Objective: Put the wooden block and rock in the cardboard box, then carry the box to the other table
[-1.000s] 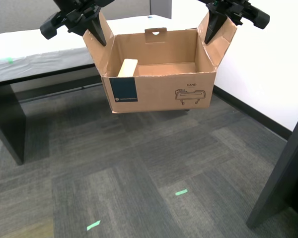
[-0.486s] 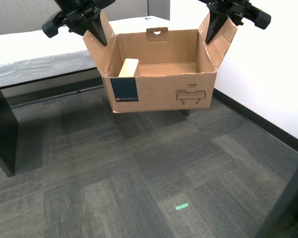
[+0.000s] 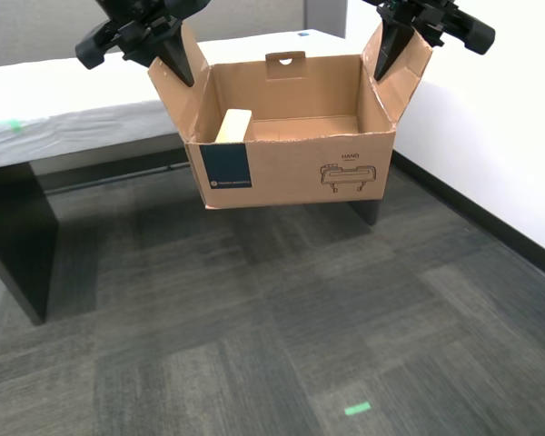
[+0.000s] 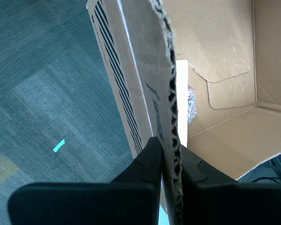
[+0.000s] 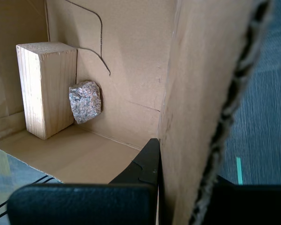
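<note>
So the cardboard box [image 3: 291,168] was held up off the carpet [image 3: 254,345], pinched by its two side flaps. My first gripper [image 5: 183,163] was closed tight on the edge of one flap, the one at the exterior view's right [image 3: 388,56], with the corrugated edge squeezed between its fingers [image 5: 147,152]. My second gripper [image 4: 167,151] was clamped the same way on the opposite flap [image 3: 174,59], jaws almost fully closed with only the thickness of the cardboard between them.

The wooden block [image 5: 47,89] was seen standing upright inside the box, across the floor of the box from my first gripper and right below my second gripper, up against the side wall. The rock [image 5: 85,101] was tucked just beside the block, on the side toward the middle of the box.

The other table [image 3: 64,109] with the grey wrinkled cover was seen beyond the box, past both grippers, and a bit of green tape [image 3: 356,409] was spotted on the carpet well below the box
</note>
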You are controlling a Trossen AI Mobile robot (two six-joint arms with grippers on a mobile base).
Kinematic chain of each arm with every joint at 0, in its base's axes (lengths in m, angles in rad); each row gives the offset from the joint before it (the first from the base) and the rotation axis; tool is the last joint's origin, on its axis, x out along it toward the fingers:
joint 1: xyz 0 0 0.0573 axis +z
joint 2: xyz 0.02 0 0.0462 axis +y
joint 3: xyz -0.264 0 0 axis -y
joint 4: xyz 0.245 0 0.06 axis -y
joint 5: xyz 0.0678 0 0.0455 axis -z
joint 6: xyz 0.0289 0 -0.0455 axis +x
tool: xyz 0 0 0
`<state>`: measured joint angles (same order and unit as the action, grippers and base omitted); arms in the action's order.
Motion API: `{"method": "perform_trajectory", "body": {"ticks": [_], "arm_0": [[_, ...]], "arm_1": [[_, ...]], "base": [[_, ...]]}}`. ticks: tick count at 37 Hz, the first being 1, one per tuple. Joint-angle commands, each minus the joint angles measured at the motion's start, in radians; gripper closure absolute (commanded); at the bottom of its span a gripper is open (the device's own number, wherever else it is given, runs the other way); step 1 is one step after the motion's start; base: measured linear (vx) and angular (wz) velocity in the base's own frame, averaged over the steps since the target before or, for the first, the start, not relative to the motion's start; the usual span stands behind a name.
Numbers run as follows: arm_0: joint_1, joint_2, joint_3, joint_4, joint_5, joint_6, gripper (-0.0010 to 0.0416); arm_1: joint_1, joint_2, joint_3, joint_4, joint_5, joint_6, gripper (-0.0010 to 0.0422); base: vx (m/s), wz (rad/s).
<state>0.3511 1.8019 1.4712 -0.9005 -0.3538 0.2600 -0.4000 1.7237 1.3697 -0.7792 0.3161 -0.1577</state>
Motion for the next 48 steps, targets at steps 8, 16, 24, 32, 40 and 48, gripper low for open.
{"method": "perform_trajectory", "body": {"ticks": [8, 16, 24, 32, 40, 48], "arm_0": [[0.002, -0.001, 0.001, 0.005, -0.008, 0.003, 0.0406], [0.002, -0.001, 0.001, 0.006, -0.007, 0.000, 0.0406], [0.002, -0.001, 0.001, 0.006, -0.008, -0.019, 0.0406], [0.002, -0.001, 0.001, 0.009, -0.008, -0.024, 0.0406], [0.002, -0.001, 0.001, 0.011, -0.008, -0.026, 0.0406], [0.002, -0.001, 0.001, 0.010, -0.008, -0.025, 0.0406]], "arm_1": [[-0.001, -0.002, 0.001, 0.000, 0.014, 0.008, 0.0412], [-0.001, -0.002, 0.001, 0.001, 0.014, -0.011, 0.0413], [-0.001, -0.002, 0.001, 0.005, 0.014, -0.041, 0.0413], [-0.001, -0.002, 0.001, 0.004, 0.014, -0.045, 0.0412], [-0.001, -0.002, 0.001, 0.009, 0.014, -0.044, 0.0412], [-0.001, -0.002, 0.001, 0.031, 0.014, -0.045, 0.0412]], "base": [[0.179, 0.232], [0.158, 0.128], [0.140, 0.064], [0.125, 0.017], [0.116, -0.010], [0.114, -0.020]]}}
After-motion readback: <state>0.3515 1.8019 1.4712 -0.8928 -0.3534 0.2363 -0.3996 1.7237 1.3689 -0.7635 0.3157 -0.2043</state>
